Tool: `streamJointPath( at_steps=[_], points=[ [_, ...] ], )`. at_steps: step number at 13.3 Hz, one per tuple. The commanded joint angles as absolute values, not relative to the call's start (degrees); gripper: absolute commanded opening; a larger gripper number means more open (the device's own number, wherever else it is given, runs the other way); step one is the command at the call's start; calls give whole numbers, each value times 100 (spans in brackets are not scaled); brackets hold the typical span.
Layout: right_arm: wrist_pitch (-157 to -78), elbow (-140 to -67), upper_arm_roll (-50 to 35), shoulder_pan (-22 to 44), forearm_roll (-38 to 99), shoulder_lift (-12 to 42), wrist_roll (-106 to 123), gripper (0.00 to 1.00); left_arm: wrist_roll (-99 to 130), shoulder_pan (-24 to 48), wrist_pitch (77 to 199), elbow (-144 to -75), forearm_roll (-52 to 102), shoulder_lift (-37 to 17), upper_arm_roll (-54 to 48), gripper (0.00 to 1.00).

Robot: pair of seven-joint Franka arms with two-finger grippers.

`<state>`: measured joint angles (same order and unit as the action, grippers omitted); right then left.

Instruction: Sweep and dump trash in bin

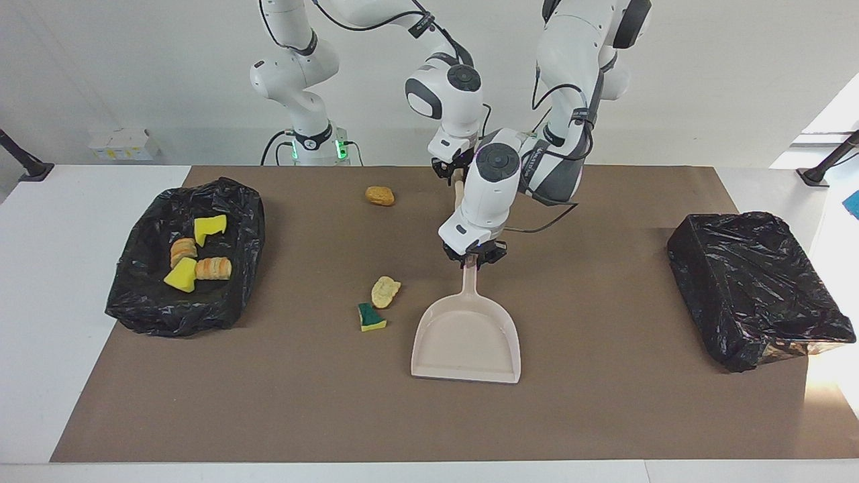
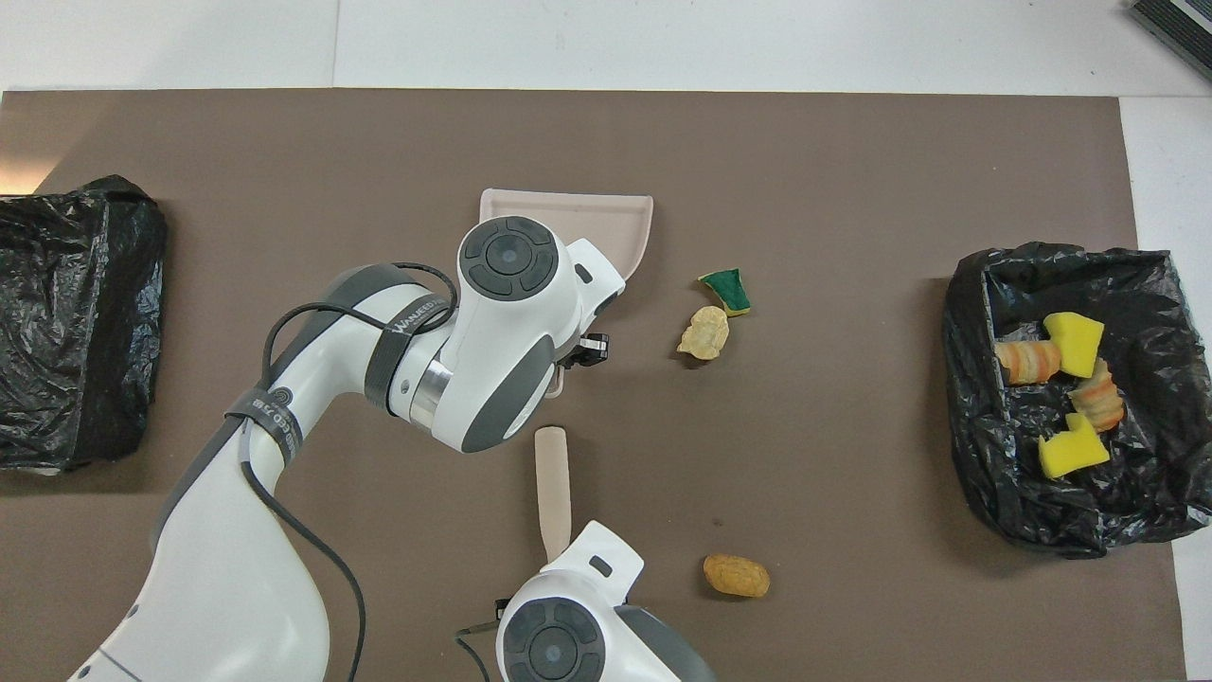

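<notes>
1. Right now the step in hand looks like taking up the two tools. The left gripper [image 1: 473, 260] is closed on the top of the handle of the beige dustpan [image 1: 466, 342]. The right gripper [image 1: 456, 172] sits on the end of the hand brush [image 2: 552, 483] and is still closing on its handle; the bristles are hidden under that arm.
2. To do it well, the left arm should keep the pan's lip flat on the brown mat [image 1: 604, 416] and turn its mouth toward the nearby scraps. At present the mouth faces away from the robots, not at them. The brush should come in low on the scraps' side toward the right arm's end, pushing toward the pan.
3. The open black-lined bin [image 1: 134, 302] at the right arm's end of the table holds four pieces of trash: two yellow sponge pieces and two bread-like chunks.
4. The second black-bagged bin [image 1: 751, 288], at the left arm's end, shows only plastic — its contents cannot be seen.
5. The dustpan is empty.
6. Three scraps lie loose on the mat. A golden-brown chunk [image 1: 380, 195] is close to the robots, near the brush. A pale bread chunk [image 1: 385, 291] and a green-topped sponge [image 1: 370, 318] lie together just beside the pan — well apart from the first.
</notes>
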<state>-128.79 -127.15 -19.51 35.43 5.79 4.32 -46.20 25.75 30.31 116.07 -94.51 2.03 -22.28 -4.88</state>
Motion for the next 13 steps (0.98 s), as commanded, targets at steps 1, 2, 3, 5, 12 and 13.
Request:
streamJointPath(
  at_steps=[1,2,3,5,12,13],
  points=[
    [-12946,-12823,-1951,3524,694,308,-4922,0,2540,2963,11172,-9203,194,-2074,-378,0],
    [-12972,-12806,-1942,3507,686,308,-4931,0,2497,2858,11058,-9106,176,-2083,-378,0],
    [-12964,-12762,-1916,3463,642,290,-4957,0,2374,2735,11039,-9097,167,-2074,-378,0],
    [-12842,-12762,-1916,3279,633,-16,-5254,0,1910,2445,10961,-9079,167,-1996,-378,0],
    [-11330,-12771,-1925,2690,773,-869,-6617,0,-927,1680,10512,-9149,26,-1688,-255,0],
    [-11233,-12771,-1925,2681,817,-948,-6740,0,-1236,1600,10373,-9158,18,-1679,-255,0]
  ],
)
